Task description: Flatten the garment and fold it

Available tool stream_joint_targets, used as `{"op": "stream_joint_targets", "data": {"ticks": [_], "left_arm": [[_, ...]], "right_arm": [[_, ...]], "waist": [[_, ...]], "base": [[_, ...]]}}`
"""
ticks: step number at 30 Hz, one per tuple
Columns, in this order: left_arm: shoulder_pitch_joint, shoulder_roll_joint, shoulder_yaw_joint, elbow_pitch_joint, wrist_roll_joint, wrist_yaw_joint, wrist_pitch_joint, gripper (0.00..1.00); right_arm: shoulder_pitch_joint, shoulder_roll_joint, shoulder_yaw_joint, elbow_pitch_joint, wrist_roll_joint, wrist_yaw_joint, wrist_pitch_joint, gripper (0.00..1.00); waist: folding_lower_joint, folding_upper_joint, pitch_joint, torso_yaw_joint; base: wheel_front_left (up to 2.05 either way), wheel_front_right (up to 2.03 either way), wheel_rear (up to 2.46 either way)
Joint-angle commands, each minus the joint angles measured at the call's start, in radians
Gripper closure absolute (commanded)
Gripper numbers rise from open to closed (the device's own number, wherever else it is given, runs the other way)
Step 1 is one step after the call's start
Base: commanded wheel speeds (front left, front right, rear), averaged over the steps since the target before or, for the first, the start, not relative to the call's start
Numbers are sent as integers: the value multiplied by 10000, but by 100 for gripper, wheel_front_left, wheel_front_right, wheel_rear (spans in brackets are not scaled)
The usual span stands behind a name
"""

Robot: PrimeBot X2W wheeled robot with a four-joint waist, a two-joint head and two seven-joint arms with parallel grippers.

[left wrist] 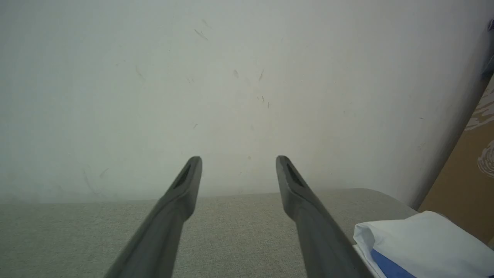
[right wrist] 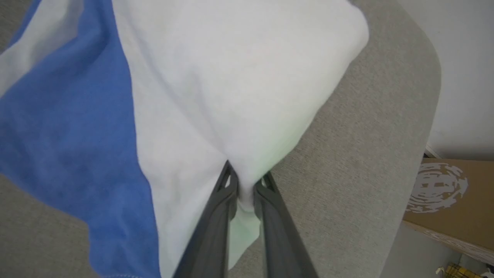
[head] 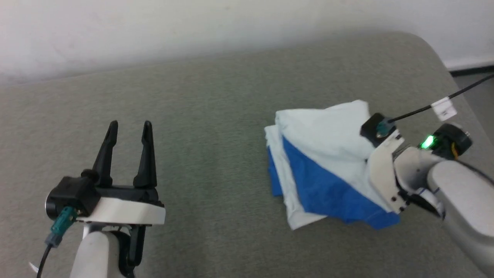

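The garment (head: 320, 154) is seen in a loosely folded pile on the right side of the grey worktop (head: 200, 116), near its rounded corner. White cloth is on top, and a blue part is tucked under it and pokes out at the near side. It is not flat yet, so the flattening is judged to be only at its start.

The right hand (right wrist: 247, 181) is pinched shut on a fold of the white cloth at the edge of the pile. The cloth is squeezed between its two dark fingers (right wrist: 220, 216). The left hand (head: 130, 124) is held wide open over the bare worktop, well apart from the garment, and nothing is held in it.

The garment is likely to be soft, light and floppy. It will not be broken, but it will sag and bunch up when lifted. It may slip out if only a thin bit is pinched. If many layers are caught, the whole pile may be dragged along in a lump. A better hold is likely to be had at an edge or corner, with one hand on each side, so the cloth can be pulled out flat. Which edge is pinched now cannot be told.
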Motion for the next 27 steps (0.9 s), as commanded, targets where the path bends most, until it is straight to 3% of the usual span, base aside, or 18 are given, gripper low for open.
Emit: {"op": "stream_joint_targets", "data": {"ticks": [1, 6, 13, 25, 26, 27], "left_arm": [[-186, 32, 0, -72, 122, 30, -45, 0], [-465, 211, -94, -316, 259, 22, -39, 0], [-773, 434, -238, -576, 320, 8, 129, 0], [-989, 604, -330, -651, 294, 40, 230, 0], [-998, 613, -338, -643, 289, 42, 229, 0], [-1006, 623, -347, -629, 286, 45, 229, 0]], "right_arm": [[-207, -146, 31, 35, 44, -23, -106, 100], [-1074, -1265, 445, 561, 65, -23, -703, 100], [-1759, -2266, -59, 1690, -337, -23, -1374, 100], [-2178, -1711, -2329, 4190, -1474, -23, -2094, 100], [-2191, -1634, -2583, 4404, -1635, -23, -2109, 92], [-2185, -1558, -2834, 4624, -1806, -23, -2065, 56]], "waist": [[-1, 0, 716, -1193], [-1, 0, 1376, -1387], [-1, 0, 2241, -964], [-1, 0, 2778, -407], [-1, 0, 2777, -387], [-1, 0, 2764, -371]], "base": [[0, 0, 0], [0, 0, 0], [0, 0, 0], [0, 0, 0], [0, 0, 0], [0, 0, 0]]}}
